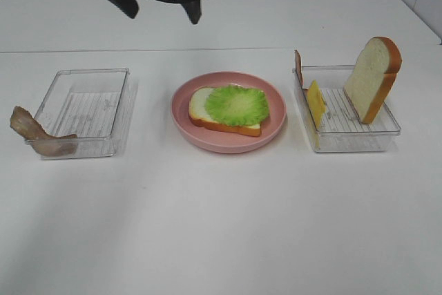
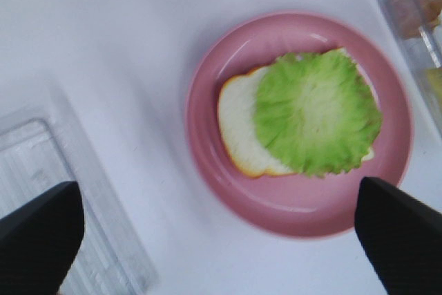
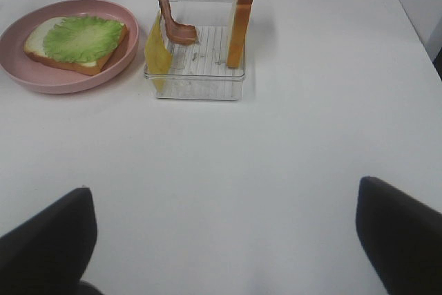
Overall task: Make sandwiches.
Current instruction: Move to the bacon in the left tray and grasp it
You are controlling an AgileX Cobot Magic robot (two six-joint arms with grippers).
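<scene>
Bare white table [image 1: 221, 240] fills the foreground; behind it the plate [image 1: 228, 144] carries a bread slice [image 1: 198, 105] topped with lettuce [image 1: 237, 104]. From the left wrist, we see the left gripper [image 2: 217, 240] above that plate, jaws wide apart and empty. From the right wrist, the right gripper [image 3: 221, 240] gapes over bare table, touching nothing.
</scene>
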